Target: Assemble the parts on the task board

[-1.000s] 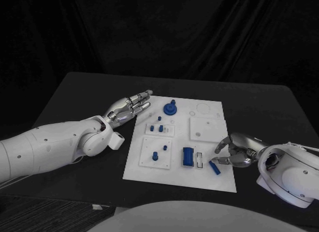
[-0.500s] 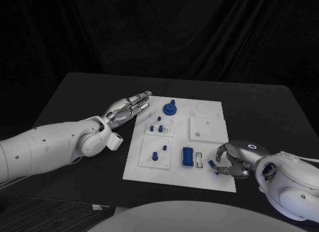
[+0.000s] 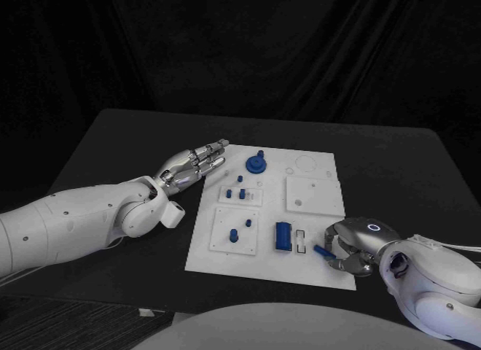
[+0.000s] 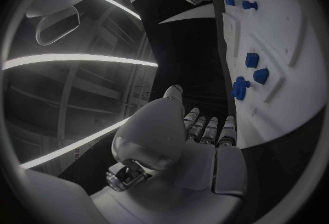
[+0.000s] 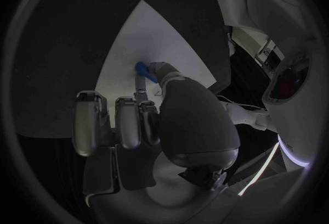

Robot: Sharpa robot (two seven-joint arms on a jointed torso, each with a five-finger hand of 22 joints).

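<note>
Black cloth hangs behind a black counter (image 3: pixel 114 146) that carries the white task board (image 3: pixel 272 219). At about five o'clock on that board, the right hand (image 3: pixel 354 246) pinches a small blue peg (image 3: pixel 321 251) between thumb and fingers (image 5: pixel 146 92), the peg's tip low over the plate beside the long blue block (image 3: pixel 283 235) and its pale slot, probably to keep it aligned for seating. How firmly the peg is gripped, and which hole it is meant for, is masked by the hand. Other blue parts stand seated nearer the centre, and a round blue knob (image 3: pixel 256 165) sits at twelve o'clock. Off the ten o'clock edge, the left hand (image 3: pixel 193 162) hovers flat, fingers straight and slightly apart, holding nothing, seemingly parked out of the way.
</note>
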